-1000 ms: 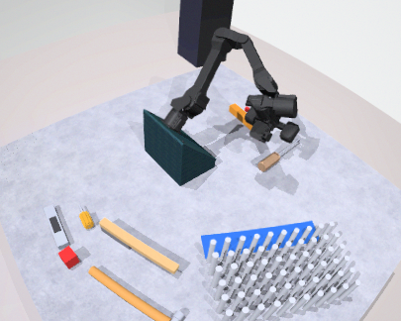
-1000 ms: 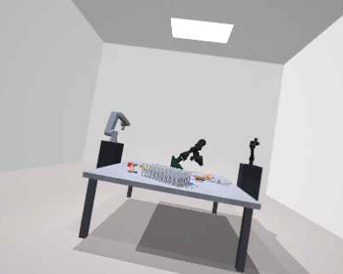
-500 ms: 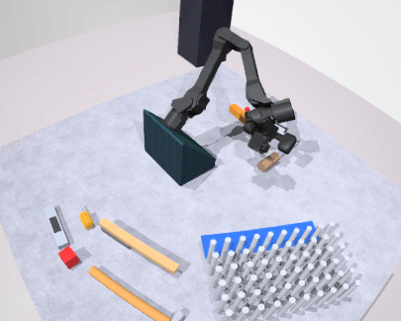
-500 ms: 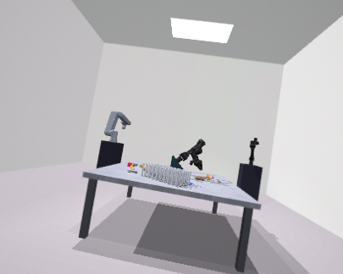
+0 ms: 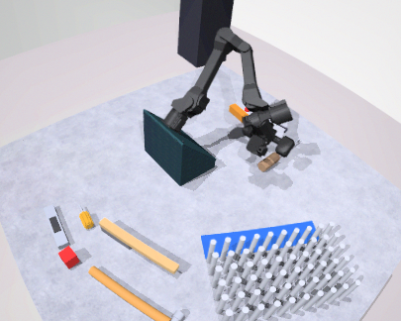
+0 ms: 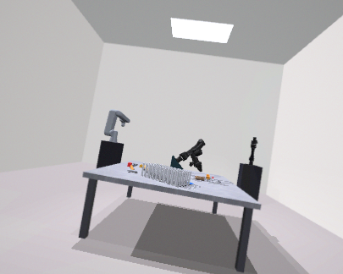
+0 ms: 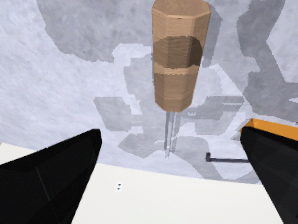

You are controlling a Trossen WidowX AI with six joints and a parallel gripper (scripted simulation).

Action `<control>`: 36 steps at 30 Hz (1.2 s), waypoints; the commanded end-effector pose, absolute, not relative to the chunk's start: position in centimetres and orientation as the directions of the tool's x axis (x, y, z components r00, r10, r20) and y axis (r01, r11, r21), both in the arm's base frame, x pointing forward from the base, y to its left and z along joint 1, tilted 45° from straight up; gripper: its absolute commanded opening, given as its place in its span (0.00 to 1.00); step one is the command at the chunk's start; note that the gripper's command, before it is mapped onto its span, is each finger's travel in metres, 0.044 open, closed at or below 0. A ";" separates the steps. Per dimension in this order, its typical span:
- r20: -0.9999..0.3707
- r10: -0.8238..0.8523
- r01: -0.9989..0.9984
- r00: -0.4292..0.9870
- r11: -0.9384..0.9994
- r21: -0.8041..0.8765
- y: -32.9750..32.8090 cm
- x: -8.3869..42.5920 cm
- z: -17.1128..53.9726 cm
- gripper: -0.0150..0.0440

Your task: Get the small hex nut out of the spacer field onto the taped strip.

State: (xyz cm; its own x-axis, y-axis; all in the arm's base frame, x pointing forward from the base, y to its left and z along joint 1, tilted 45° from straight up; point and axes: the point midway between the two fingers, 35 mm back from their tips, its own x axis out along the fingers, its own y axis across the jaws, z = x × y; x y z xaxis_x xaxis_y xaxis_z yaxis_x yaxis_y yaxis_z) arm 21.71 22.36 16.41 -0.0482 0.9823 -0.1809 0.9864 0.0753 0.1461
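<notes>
My gripper [image 5: 271, 148] [image 7: 170, 135] is open and empty. It hangs above the table by a tool with a brown wooden handle [image 5: 269, 161] [image 7: 177, 55] and a thin grey shaft, lying flat. In the wrist view the shaft runs between the fingers, below them. A dark thin rod [image 7: 225, 160] with a short bent end lies to its right, partly behind the right finger. The metal spacers [image 5: 278, 277] [image 6: 166, 174] stand in rows at the front right in the top view, with the blue taped strip [image 5: 207, 242] along their near-arm side. The nut cannot be made out.
An orange block-like handle [image 5: 238, 112] [image 7: 275, 128] lies beside the gripper. The dark wedge-shaped base [image 5: 169, 154] bears the arm. A wooden bar [image 5: 140, 245], an orange-handled hammer [image 5: 130, 294], a red block [image 5: 68, 258], a yellow item [image 5: 86, 219] and a grey bar [image 5: 50, 214] lie to the left.
</notes>
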 end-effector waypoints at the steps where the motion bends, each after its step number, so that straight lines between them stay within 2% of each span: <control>1: -0.182 0.982 0.986 -0.048 0.075 0.147 22.3 21.8 16.3 0.87; 4: -0.182 0.982 0.986 -0.048 0.075 0.147 22.3 21.8 16.3 0.73; 5: -0.182 0.982 0.986 -0.048 0.075 0.147 22.3 21.8 16.3 0.73; 36: -0.190 0.981 0.986 -0.050 0.079 0.150 24.8 21.9 13.7 0.73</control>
State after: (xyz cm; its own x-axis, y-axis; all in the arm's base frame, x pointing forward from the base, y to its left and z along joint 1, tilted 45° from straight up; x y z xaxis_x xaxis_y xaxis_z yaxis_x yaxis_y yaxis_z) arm 22.02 24.45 14.22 -0.0484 0.9814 -0.1860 0.9844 0.0784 0.1578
